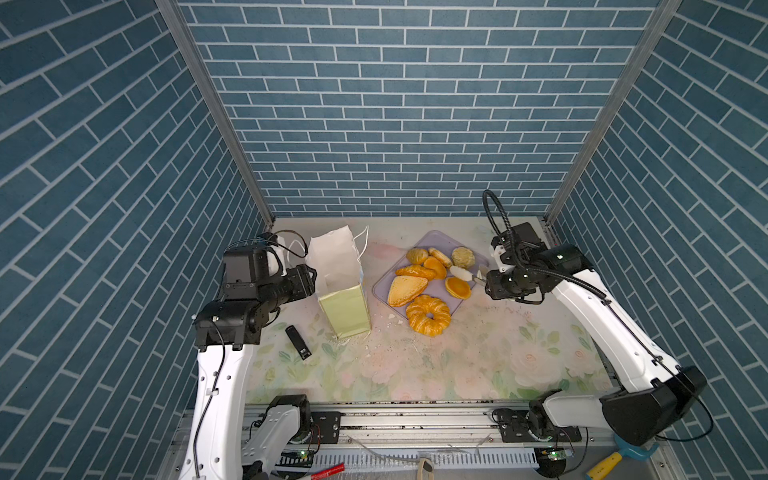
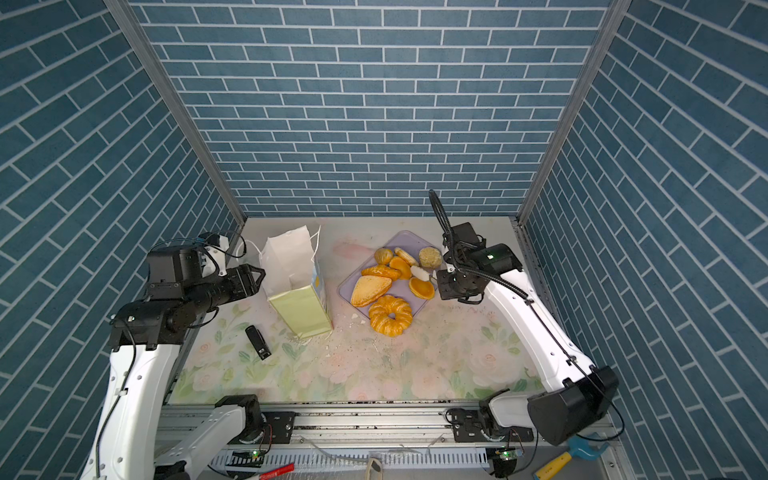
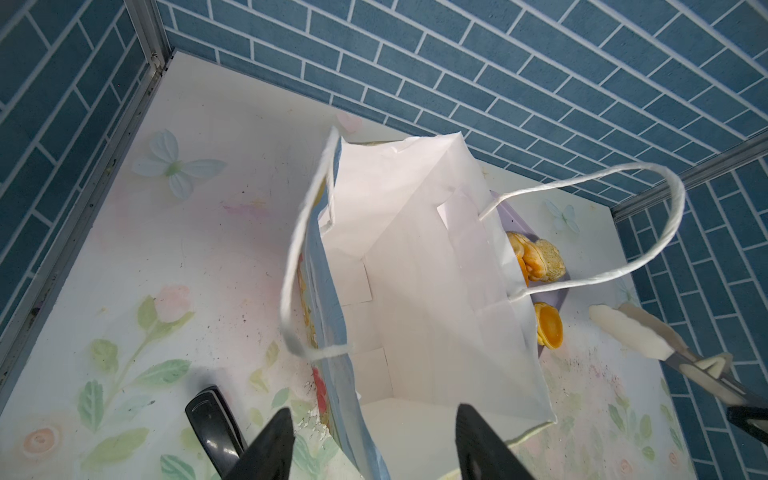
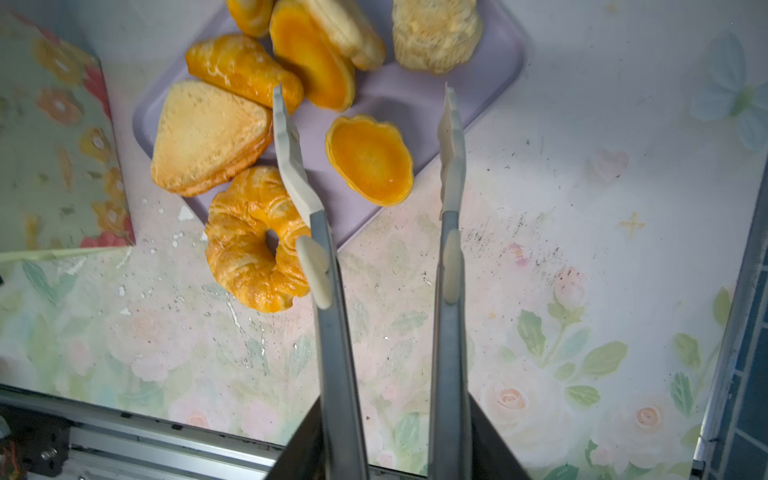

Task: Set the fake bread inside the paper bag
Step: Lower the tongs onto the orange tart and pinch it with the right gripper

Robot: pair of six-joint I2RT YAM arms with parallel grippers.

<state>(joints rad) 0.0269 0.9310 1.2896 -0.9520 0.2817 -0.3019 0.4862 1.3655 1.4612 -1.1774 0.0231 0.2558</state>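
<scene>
The fake bread (image 1: 415, 272) is seen on the purple tray (image 1: 435, 286) beside the upright paper bag (image 1: 345, 309), the left tool (image 1: 311, 279) is held apart at the bag's side, and the right tool (image 4: 397, 440) is clamped on tongs (image 4: 324, 249) spread above a flat bun (image 4: 370, 160).

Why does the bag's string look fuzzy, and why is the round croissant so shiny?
Left wrist view: the near cord handle of the paper bag hangs close to the lens, so it is out of focus. Right wrist view: the ring croissant throws glare off its glossy crust, and the tongs go soft nearest the camera.
</scene>
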